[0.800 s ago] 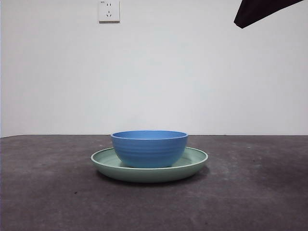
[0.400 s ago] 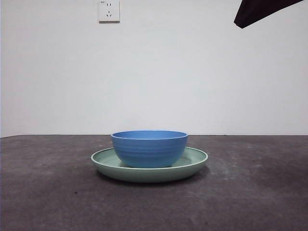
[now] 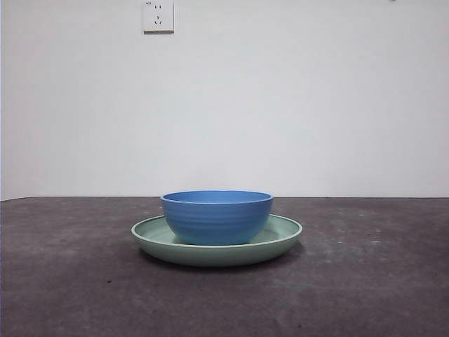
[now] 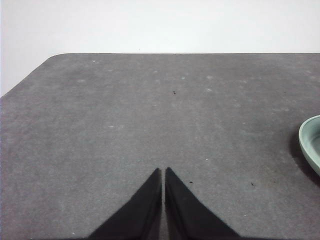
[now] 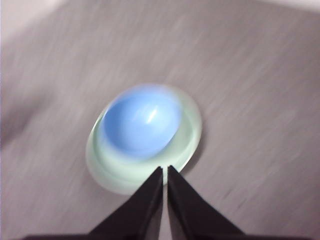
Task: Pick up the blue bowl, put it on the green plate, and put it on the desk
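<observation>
The blue bowl (image 3: 217, 216) sits upright inside the green plate (image 3: 280, 236) on the dark desk (image 3: 77, 281), at the middle of the front view. The blurred right wrist view shows the bowl (image 5: 141, 120) in the plate (image 5: 115, 170) from high above, with my right gripper (image 5: 164, 171) shut and empty above the plate's near rim. My left gripper (image 4: 163, 172) is shut and empty over bare desk (image 4: 125, 110), with only the plate's rim (image 4: 309, 145) at the edge of its view. Neither gripper shows in the front view.
A white wall with a power socket (image 3: 158, 15) stands behind the desk. The desk's rounded far corner (image 4: 57, 56) shows in the left wrist view.
The black arm tip at the top right of the front view has gone out of view. The right wrist view is blurred by motion. Bowl and plate have not moved.
</observation>
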Tool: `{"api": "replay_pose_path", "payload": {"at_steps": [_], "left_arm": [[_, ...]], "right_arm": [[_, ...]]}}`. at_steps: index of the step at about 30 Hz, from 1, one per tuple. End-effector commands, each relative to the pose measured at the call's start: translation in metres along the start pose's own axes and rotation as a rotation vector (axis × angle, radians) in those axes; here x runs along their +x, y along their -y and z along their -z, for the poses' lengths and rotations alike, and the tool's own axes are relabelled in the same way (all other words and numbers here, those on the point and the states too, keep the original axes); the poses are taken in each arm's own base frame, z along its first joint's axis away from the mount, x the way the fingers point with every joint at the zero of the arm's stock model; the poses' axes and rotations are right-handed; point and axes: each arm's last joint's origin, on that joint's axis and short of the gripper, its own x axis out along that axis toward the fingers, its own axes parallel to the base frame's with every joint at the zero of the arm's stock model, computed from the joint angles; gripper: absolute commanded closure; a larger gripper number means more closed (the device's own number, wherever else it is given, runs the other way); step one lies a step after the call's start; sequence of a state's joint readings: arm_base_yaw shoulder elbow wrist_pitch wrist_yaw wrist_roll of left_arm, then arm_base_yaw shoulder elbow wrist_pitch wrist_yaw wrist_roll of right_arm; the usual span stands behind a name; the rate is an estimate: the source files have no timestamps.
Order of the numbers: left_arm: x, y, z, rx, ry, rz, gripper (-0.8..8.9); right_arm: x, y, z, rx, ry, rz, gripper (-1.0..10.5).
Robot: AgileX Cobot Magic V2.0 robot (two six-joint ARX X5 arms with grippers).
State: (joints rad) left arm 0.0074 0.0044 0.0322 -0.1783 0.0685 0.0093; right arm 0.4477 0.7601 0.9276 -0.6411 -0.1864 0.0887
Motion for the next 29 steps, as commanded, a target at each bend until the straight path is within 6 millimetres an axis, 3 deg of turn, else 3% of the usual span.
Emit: {"api": "replay_pose_path", "payload": {"at_steps": [1,5,10,19,29], "left_arm": [[0.002,0.000,0.007,-0.004,-0.027,-0.004,8.03],[0.002,0.000,0.007,-0.004,-0.027,-0.004,8.03],[0.002,0.000,0.007,-0.004,-0.027,-0.004,8.03],[0.002,0.000,0.007,-0.004,-0.027,-0.004,8.03],[0.002,0.000,0.007,-0.004,-0.027,-0.004,8.03]], "right_arm": [[-0.013,0.012,0.008,0.008,0.122,0.086,9.4],[-0.028,0.028,0.035,0.017,0.294,0.230,9.4],[-0.030,0.041,0.077,0.009,0.459,0.373,9.4],[-0.005,0.058,0.140,0.017,0.514,0.476,9.4],[0.019,0.071,0.181,0.062,0.483,0.561,9.4]]}}
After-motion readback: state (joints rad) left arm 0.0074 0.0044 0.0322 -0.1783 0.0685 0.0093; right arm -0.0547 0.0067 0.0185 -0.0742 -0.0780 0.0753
